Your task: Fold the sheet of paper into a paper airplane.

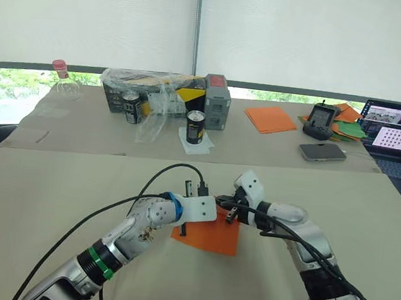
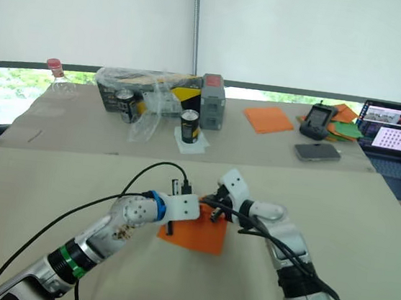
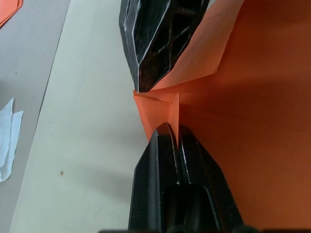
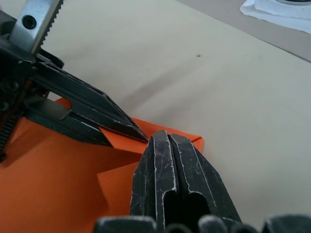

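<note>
Left wrist view: sheet of paper (image 3: 252, 121) flat on desk (image 3: 82, 121), folded corner between 2 closed tools, left tool (image 3: 173, 132) and right tool (image 4: 167, 138), tips meeting there, neither nearer.

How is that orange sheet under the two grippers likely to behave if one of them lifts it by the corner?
The sheet of paper looks thin and lies flat on the table, so it would probably droop. Its folded corner flap suggests it creases easily. With the left gripper and right gripper both pressed shut at one corner, it may slide or tear if tugged apart.
</note>
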Tool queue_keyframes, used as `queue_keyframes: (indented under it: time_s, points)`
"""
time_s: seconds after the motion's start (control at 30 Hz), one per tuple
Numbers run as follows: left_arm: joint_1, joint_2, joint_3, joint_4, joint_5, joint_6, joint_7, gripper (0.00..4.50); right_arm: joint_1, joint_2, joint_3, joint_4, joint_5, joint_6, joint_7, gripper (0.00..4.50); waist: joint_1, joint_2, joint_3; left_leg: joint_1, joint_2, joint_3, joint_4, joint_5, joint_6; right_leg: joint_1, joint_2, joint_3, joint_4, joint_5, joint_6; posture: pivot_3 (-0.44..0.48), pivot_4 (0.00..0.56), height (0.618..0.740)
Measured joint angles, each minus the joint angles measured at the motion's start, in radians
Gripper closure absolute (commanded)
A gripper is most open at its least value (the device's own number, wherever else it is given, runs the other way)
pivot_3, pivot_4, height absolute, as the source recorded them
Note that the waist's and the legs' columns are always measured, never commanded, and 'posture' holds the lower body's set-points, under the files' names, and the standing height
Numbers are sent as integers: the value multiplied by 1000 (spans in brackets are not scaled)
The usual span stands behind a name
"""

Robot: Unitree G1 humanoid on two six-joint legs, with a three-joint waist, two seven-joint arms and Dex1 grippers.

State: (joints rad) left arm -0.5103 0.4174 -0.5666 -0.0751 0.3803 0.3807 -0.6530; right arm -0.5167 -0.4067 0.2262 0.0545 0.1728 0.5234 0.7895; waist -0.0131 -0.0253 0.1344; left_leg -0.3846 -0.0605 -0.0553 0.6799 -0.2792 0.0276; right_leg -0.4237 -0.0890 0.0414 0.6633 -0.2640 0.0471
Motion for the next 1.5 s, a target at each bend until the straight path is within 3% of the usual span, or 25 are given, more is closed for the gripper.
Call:
queue_keyframes:
  time_s: [0.37, 0.9, 1.17, 1.37, 1.4, 1.5]
  points:
    - [15, -15, 7, -18, 29, 13, -7, 4485, -65, 24, 16, 192, -47, -117, 42, 4500, 0, 0, 0, 0, 0, 0, 0, 0, 0, 0, 0, 0, 0, 0, 0, 0, 150, 740]
    - [17, -47, 47, 9, 8, 16, -18, 4485, -106, 45, 45, 278, -113, -202, 84, 4500, 1, 0, 0, 0, 0, 0, 1, 0, 0, 0, -1, 0, 1, 0, 0, 0, 150, 740]
    - [44, -24, 129, -52, -65, 90, -78, 2028, -107, 48, 44, 287, -117, -207, 84, 4500, -1, 0, 0, 1, 0, 0, 1, 0, 0, 0, -1, 0, 1, 0, 0, 0, 150, 740]
    - [139, -6, 293, -197, -244, 217, -143, 45, -106, 46, 43, 288, -122, -208, 84, 4500, 1, 0, 0, 1, 1, 0, 1, 0, 0, 1, -1, 0, 1, 0, 0, 0, 150, 740]
    - [137, -19, 345, -209, -287, 238, -141, 45, -105, 46, 43, 288, -122, -208, 84, 4500, 1, 0, 0, 2, 1, 0, 1, 0, 0, 1, -1, 0, 1, 0, 0, 0, 150, 740]
    - [112, -48, 473, -216, -382, 280, -113, 686, -101, 46, 44, 287, -122, -214, 82, 4500, 1, 0, 0, 3, 1, 0, 1, 0, 0, 2, -1, 0, 1, 0, 0, 0, 150, 740]
